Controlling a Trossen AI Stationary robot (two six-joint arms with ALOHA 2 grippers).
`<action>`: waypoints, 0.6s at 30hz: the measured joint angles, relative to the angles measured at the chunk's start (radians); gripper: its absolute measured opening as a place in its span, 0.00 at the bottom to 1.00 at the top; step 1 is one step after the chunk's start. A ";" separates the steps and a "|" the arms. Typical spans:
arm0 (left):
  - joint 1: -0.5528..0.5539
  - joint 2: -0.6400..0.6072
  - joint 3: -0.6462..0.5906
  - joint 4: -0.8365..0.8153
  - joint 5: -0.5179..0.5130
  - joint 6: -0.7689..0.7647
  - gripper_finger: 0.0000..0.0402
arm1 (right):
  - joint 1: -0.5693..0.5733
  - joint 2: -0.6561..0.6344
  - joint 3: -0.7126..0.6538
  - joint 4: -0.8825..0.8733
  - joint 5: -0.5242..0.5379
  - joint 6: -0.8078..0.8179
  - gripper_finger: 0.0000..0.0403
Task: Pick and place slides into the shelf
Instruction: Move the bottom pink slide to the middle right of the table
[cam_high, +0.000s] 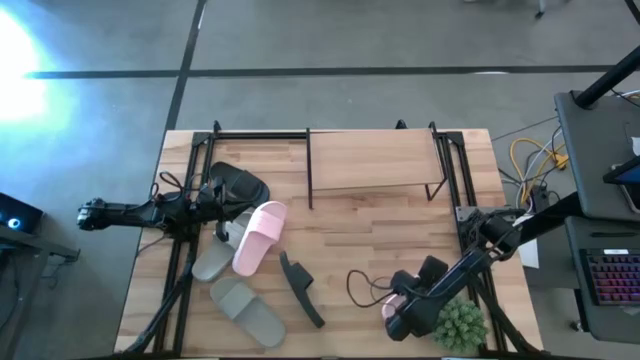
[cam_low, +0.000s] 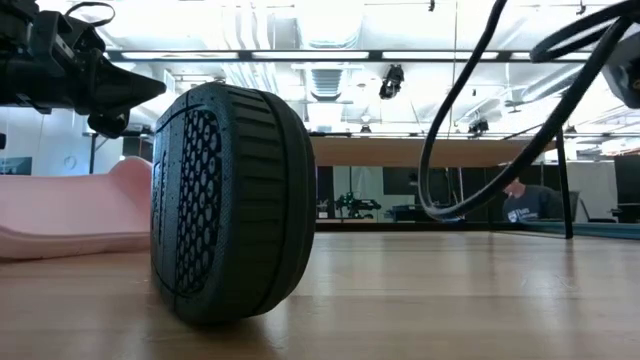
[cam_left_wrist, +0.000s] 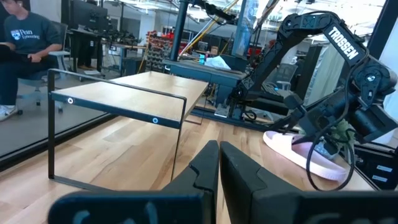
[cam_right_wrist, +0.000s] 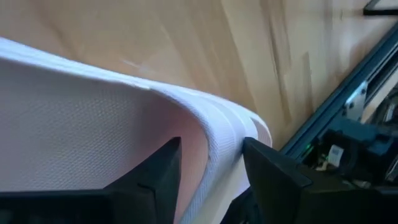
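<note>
Right wrist view: right gripper (cam_right_wrist: 208, 168) astride pink slide (cam_right_wrist: 93, 137)

A black slide (cam_low: 232, 205) stands on its edge on the bench (cam_low: 450, 300), very near. A pink slide (cam_low: 70, 212) lies behind it on the left. A dark arm (cam_low: 70, 65) hangs above the pink one. A black cable (cam_low: 470, 130) loops down on the right.

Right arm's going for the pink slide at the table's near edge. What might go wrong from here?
1. The right tool straddles only the pink slide's strap edge; a thin bite may slip on lifting.
2. A loose cable loops beside that arm and might snag.
3. The shelf sits across the table, so it's a long carry.
</note>
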 joint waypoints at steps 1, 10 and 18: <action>0.000 0.000 0.000 0.000 0.000 0.000 0.00 | 0.000 0.000 -0.004 0.001 -0.007 0.020 0.38; 0.000 0.000 0.000 0.000 0.000 0.000 0.00 | 0.000 0.000 -0.010 -0.011 -0.009 0.117 0.15; 0.000 0.000 0.000 0.000 0.000 0.000 0.00 | -0.017 0.000 -0.009 -0.024 0.120 -0.067 0.03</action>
